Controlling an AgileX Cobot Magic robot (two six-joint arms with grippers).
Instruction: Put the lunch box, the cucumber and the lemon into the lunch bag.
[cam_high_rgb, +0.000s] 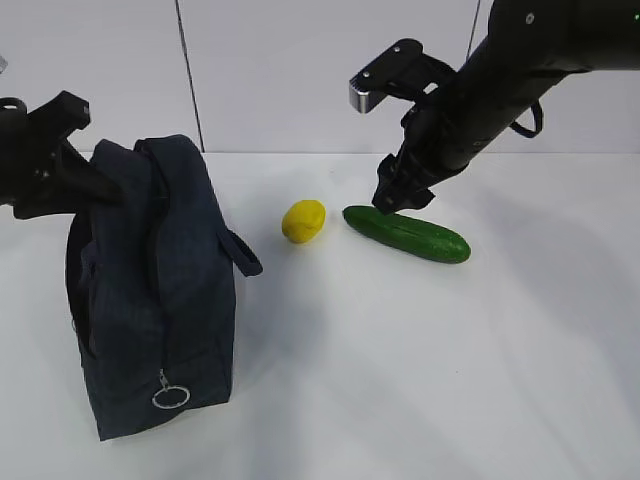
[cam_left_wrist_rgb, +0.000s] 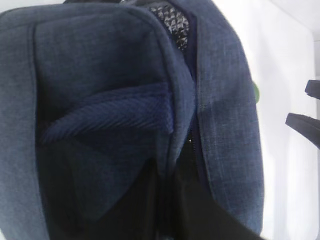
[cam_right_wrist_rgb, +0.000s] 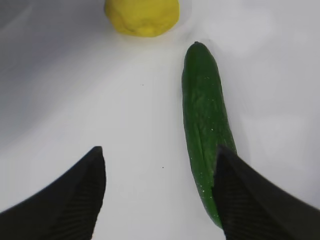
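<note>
Right gripper (cam_right_wrist_rgb: 159, 162) spread wide above glossy dark-green cucumber (cam_high_rgb: 408, 234); bright yellow oval lemon (cam_high_rgb: 303, 221) at its 9 o'clock. Left gripper closed at boxy navy fabric lunch bag (cam_high_rgb: 150, 290).

Both arms (cam_high_rgb: 520, 70) are matte black throughout, built of thick rounded segments with angular brackets near the wrist. The right arm carries a small boxy block with a silver-grey face (cam_high_rgb: 362, 96) above its wrist, and a thin black cable (cam_high_rgb: 527, 118) loops beside the forearm. The right tool (cam_right_wrist_rgb: 160, 192) ends in two broad black fingers (cam_right_wrist_rgb: 75, 200) that taper to blunt tips, their inner faces finely ribbed.
</note>
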